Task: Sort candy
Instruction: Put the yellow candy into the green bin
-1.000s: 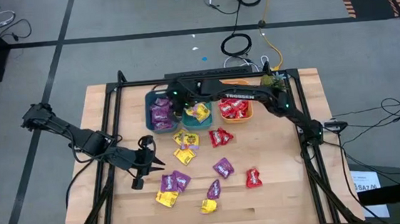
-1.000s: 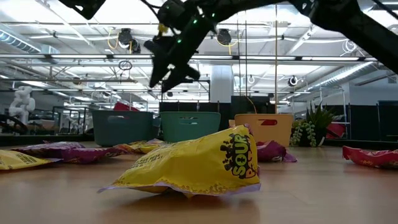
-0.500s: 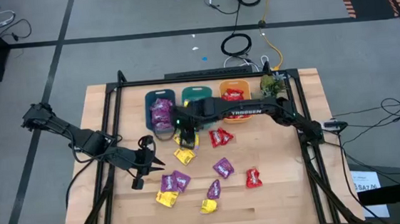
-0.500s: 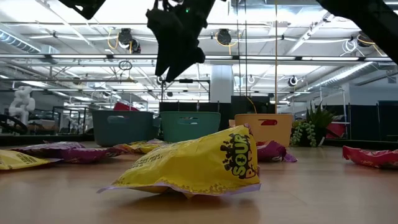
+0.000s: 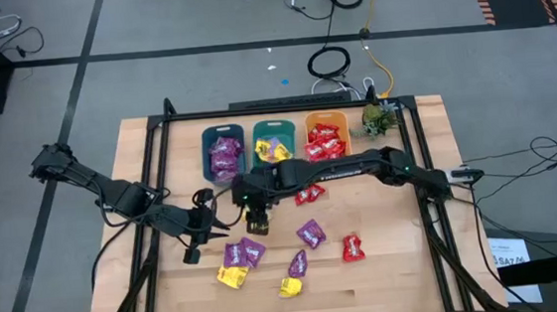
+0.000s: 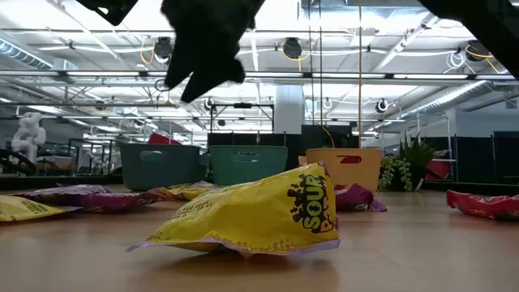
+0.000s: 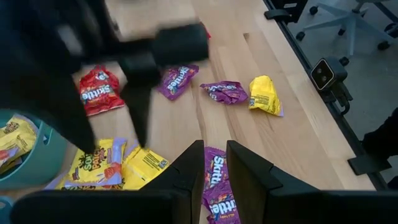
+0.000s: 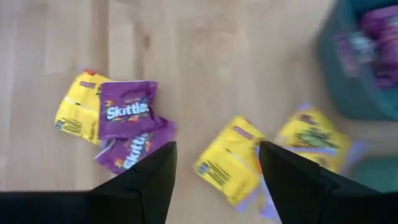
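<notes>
Crosswise, yellow candy packet (image 6: 251,215) lying flat

Both arms are dark, near black — slim jointed links with thin black cables alongside. The right arm (image 5: 359,165) bears pale lettering on its long link. Each pincer — left pincer (image 7: 213,177), right pincer (image 8: 217,171) — has two flat, tapered black fingers.

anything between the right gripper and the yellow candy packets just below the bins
Nothing visible does. The open right gripper hangs right above the two crinkly yellow wrapped candy packets on the wooden table, with only bare wood and air between its fingers and them.
</notes>
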`<act>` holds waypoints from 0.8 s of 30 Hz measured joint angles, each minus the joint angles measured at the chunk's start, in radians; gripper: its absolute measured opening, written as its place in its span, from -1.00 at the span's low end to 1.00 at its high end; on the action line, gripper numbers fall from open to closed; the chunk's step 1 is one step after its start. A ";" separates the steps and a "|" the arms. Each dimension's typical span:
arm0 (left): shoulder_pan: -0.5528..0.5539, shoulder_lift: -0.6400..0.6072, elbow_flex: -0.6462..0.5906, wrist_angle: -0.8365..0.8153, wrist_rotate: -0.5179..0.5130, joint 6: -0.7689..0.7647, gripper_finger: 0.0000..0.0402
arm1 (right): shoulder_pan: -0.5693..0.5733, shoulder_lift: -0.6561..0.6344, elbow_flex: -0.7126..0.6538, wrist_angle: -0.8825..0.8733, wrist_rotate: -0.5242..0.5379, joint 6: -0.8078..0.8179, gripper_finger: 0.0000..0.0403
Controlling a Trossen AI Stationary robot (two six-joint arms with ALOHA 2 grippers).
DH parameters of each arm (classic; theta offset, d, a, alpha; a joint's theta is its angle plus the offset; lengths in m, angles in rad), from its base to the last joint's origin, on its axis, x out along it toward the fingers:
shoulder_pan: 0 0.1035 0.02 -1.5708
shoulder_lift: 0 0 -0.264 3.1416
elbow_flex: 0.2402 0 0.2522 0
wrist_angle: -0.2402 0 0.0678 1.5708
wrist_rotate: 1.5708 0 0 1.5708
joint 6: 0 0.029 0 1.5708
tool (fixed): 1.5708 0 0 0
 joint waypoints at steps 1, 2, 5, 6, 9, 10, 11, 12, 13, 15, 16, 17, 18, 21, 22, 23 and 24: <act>0.000 0.000 0.000 0.001 0.000 0.000 -0.61 | 0.000 0.014 0.000 0.015 -0.009 0.006 0.10; 0.000 0.000 0.000 0.002 0.000 0.000 -0.61 | 0.000 0.028 0.000 0.025 -0.006 0.015 0.10; 0.000 0.000 0.000 -0.001 0.000 0.000 -0.61 | 0.001 0.062 -0.002 0.045 -0.005 0.032 0.10; 0.000 0.000 0.000 -0.002 0.001 0.000 -0.61 | 0.003 0.075 -0.001 0.046 -0.006 0.036 0.10; 0.000 0.000 0.000 -0.005 0.003 0.000 -0.61 | 0.005 0.115 0.000 0.046 -0.007 0.039 0.10; 0.000 0.000 0.000 -0.005 0.003 0.000 -0.61 | 0.008 0.129 0.000 0.043 -0.007 0.040 0.10; 0.000 0.000 0.000 0.001 0.003 -0.001 -0.61 | 0.009 0.145 -0.001 0.036 -0.006 0.041 0.10; 0.000 0.000 0.000 0.002 0.003 -0.001 -0.61 | 0.010 0.159 -0.001 0.038 -0.009 0.042 0.10; -0.001 0.000 0.000 -0.003 0.004 -0.002 -0.61 | 0.010 0.171 -0.002 0.042 -0.009 0.047 0.10; 0.000 0.000 -0.001 -0.004 0.005 -0.002 -0.61 | 0.010 0.194 0.000 0.043 -0.008 0.053 0.10; 0.000 0.000 -0.001 -0.004 0.005 -0.002 -0.61 | 0.010 0.204 0.001 0.043 -0.003 0.058 0.10; 0.000 0.001 -0.001 -0.005 0.005 -0.002 -0.61 | 0.009 0.220 0.002 0.041 0.016 0.067 0.10; 0.001 0.001 -0.002 -0.011 0.004 -0.003 -0.61 | 0.009 0.233 0.002 0.040 0.039 0.078 0.10; 0.000 0.003 -0.004 -0.013 0.005 -0.003 -0.61 | 0.011 0.255 0.005 0.007 0.092 0.096 0.07; 0.000 0.003 -0.004 -0.015 0.005 -0.003 -0.61 | 0.011 0.260 0.006 -0.001 0.093 0.097 0.04; 0.001 0.003 -0.004 -0.017 0.005 -0.003 -0.61 | 0.010 0.266 0.007 -0.007 0.097 0.097 -0.01; 0.001 0.003 -0.004 -0.017 0.004 -0.003 -0.61 | 0.009 0.266 0.007 -0.013 0.099 0.097 -0.08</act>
